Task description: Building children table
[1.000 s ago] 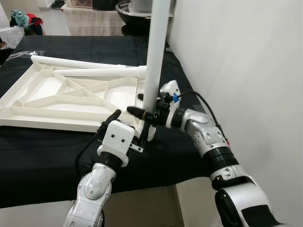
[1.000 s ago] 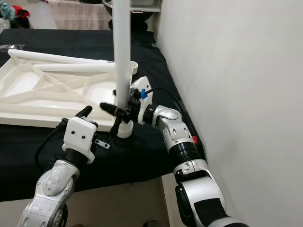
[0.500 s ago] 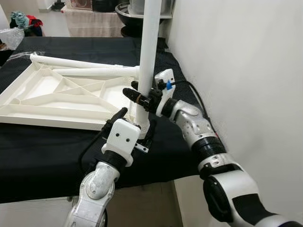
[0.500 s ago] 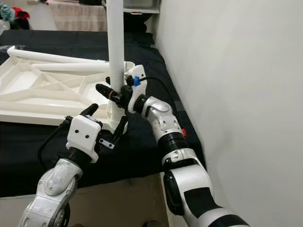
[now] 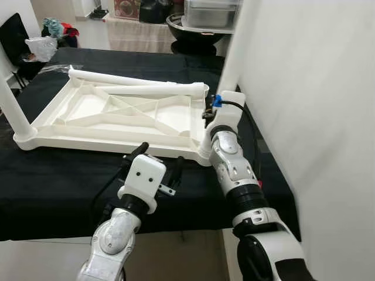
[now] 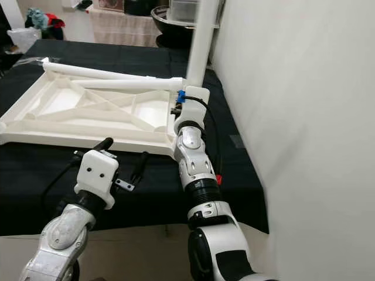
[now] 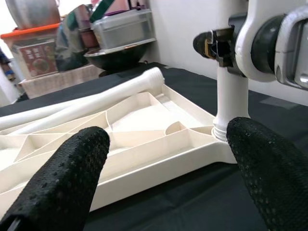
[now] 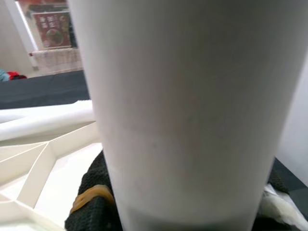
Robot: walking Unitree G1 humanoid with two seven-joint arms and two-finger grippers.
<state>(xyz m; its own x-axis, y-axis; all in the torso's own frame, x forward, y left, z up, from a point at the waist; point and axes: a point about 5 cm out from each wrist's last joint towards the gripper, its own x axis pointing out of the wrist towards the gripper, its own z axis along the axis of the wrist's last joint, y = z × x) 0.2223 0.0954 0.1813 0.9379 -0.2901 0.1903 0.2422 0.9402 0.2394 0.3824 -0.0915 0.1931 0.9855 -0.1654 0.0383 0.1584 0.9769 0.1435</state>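
The white tabletop (image 5: 111,132) lies upside down on a black-covered table. A white leg (image 6: 200,47) stands upright in its near right corner socket (image 5: 204,156). My right gripper (image 6: 174,109) is shut on this leg a little above the socket; black fingers (image 8: 89,204) hug the leg (image 8: 183,106). My left gripper (image 5: 158,163) is open in front of the tabletop's near rim, to the left of the socket, holding nothing; its fingers (image 7: 62,187) are left of the leg base (image 7: 231,113). A second leg (image 5: 13,111) stands in the left corner. Two loose legs (image 5: 132,79) lie along the far rim.
A white wall (image 5: 310,88) runs close along the table's right side. Beyond the table stand a dark bowl (image 5: 196,26) and a lidded container (image 5: 211,6). Bags and clothes (image 5: 50,35) sit at the far left. The black cloth's front edge (image 5: 58,228) is near me.
The camera has shifted, showing more of the tabletop's left side. My right wrist has swung round the upright leg, staying on it. My left gripper has barely moved.
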